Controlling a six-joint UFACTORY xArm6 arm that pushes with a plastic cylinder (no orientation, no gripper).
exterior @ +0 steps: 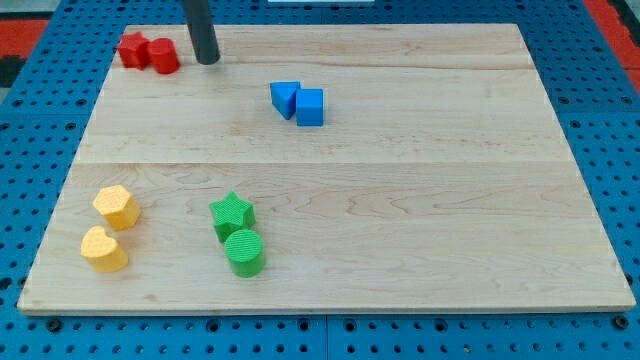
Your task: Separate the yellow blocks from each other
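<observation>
The rod's tip is resting near the view's top left, just right of the red blocks; it is bare, holding nothing. The yellow hexagonal block and yellow heart block are sitting close together at the wooden board's lower left, well apart from the tip.

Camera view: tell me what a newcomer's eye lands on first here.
The blocks sit in same-coloured pairs on the wooden board: two red blocks at the view's top left, a blue pair above centre, a green star and green cylinder at lower centre. The yellow hexagon and yellow heart lie close together at the view's lower left. My tip stands just right of the reds, far from the yellows.
</observation>
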